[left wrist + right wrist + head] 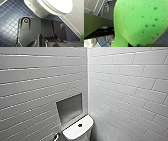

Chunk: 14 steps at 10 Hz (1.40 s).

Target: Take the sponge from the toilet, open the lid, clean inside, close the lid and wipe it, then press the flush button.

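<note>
You are looking down into the corner of a white-tiled bathroom. The toilet is sitting at the lower edge of the head view, with its rectangular tank set at an angle against the left wall. The flush button is showing as a small dark round spot in the centre of the white tank top. A recessed niche is opening in the left wall just above the tank. A small metallic fitting is glinting beside the tank, too small to identify.

Your right gripper is gripping the sponge. The bright green pad, pitted with darker pores, is hanging close against the right wrist camera, clear of the dark blue tiled floor showing beyond it. The pad is hiding most of the grip, and only a dark edge is showing against the green.

Your left wrist camera is taking in the glossy white bowl from the side. The oval lid is lying flat on the bowl above the blue mosaic floor. A sliver of the green sponge is peeking in at the edge of that view, near the foot of a white tiled wall and apart from the toilet. Whether your left gripper is open or closed, you cannot tell.
</note>
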Tool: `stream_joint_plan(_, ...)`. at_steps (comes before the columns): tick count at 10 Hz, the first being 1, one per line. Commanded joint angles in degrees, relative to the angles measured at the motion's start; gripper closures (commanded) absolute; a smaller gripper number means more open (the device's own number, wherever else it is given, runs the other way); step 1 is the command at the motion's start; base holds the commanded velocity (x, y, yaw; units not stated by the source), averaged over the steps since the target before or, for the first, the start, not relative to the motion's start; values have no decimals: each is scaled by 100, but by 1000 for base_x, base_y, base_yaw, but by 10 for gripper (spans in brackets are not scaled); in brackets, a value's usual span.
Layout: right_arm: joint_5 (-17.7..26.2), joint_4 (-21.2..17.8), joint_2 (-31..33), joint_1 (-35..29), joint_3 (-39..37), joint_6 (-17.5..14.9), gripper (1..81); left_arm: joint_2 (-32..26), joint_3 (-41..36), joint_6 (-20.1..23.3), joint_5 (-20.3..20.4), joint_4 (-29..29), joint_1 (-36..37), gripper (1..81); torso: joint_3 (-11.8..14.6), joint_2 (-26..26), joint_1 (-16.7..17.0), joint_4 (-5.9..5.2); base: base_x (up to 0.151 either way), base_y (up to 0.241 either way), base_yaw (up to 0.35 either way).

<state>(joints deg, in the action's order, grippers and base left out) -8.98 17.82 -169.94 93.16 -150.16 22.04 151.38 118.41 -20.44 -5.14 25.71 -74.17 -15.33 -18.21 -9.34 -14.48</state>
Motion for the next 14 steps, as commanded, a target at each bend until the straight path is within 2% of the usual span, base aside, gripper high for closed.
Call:
stream_joint_plan(1,274,81,1,-117,93,-16,811,-2055,-2914,-169,-267,-266,1467,10,0,0,0,0,0,0,0)
stream_joint_plan(3,274,63,1,-100,85,-16,811,-2399,-3513,-179,-303,-461,2073,10,0,0,0,0,0,0,0)
stream_joint_plan(5,274,72,10,-109,76,-16,811,-2613,-4131,-249,-329,-749,2847,10,-523,0,0,0,0,0,0)
stream_joint_plan(6,274,72,10,-117,84,-16,811,-2648,-4290,-258,-381,-1048,3253,10,-628,0,0,0,0,0,0)
stream_joint_plan(7,274,81,10,-117,85,-16,811,-2665,-4466,-258,-523,-1305,3719,10,-620,0,2,0,0,0,0)
stream_joint_plan(8,274,81,10,-135,85,-16,811,-2674,-4711,-258,-688,-1611,4236,10,-448,2,0,0,0,0,0)
stream_joint_plan(9,274,81,10,-144,85,-16,811,-2640,-4861,-258,-768,-1848,4729,10,-555,6,-5,0,0,0,0)
stream_joint_plan(11,274,81,-8,-135,94,-16,811,-2334,-4715,-258,-970,-2357,5424,10,-618,6,-5,2,0,0,0)
stream_joint_plan(14,266,63,-16,-117,94,-16,811,-1823,-3960,-267,-1129,-2833,5918,10,-612,9,-7,2,0,0,0)
